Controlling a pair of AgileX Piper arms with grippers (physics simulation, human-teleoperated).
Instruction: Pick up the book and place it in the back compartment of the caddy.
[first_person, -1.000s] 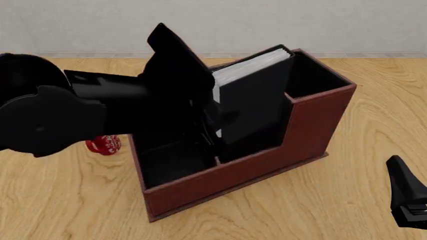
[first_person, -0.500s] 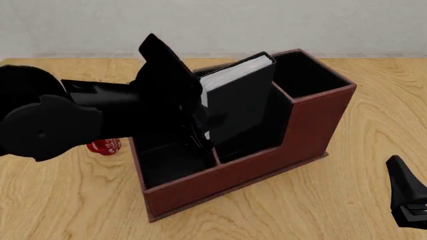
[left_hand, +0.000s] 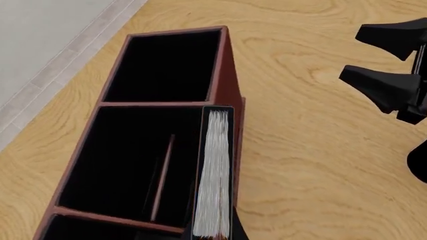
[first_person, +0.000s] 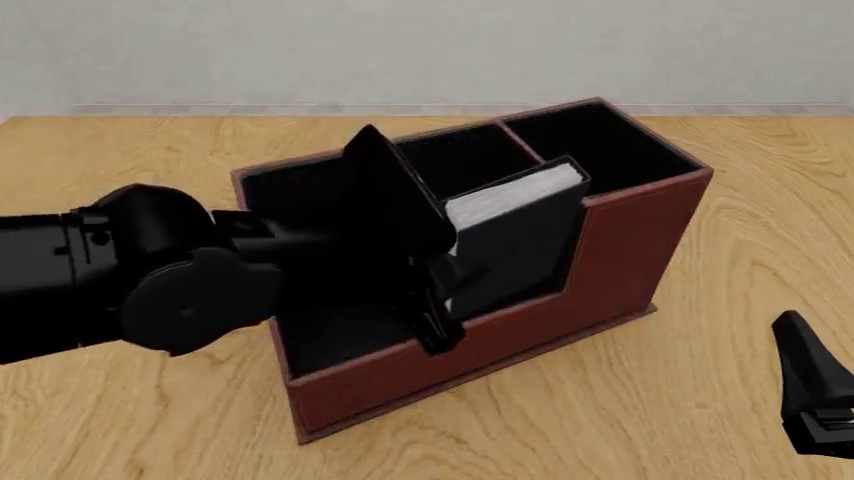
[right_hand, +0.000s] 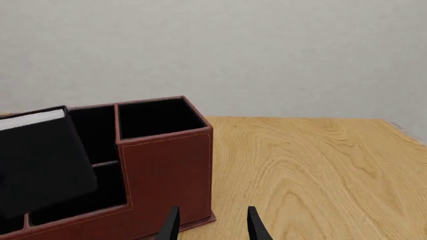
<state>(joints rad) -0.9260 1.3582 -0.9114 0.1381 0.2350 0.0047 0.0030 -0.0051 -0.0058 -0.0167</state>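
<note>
The book (first_person: 514, 240) is being held tilted by the left gripper (first_person: 427, 290), clamped on its left side, partly inside the caddy (first_person: 627, 240) against the low front wall. Placement is underway; lifting and moving it back seem next. The right gripper (right_hand: 210, 225) is idling, jaws parted.

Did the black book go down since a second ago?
Yes. The book has sunk lower into the caddy, its top now beside the tall slot's wall instead of above it.
</note>
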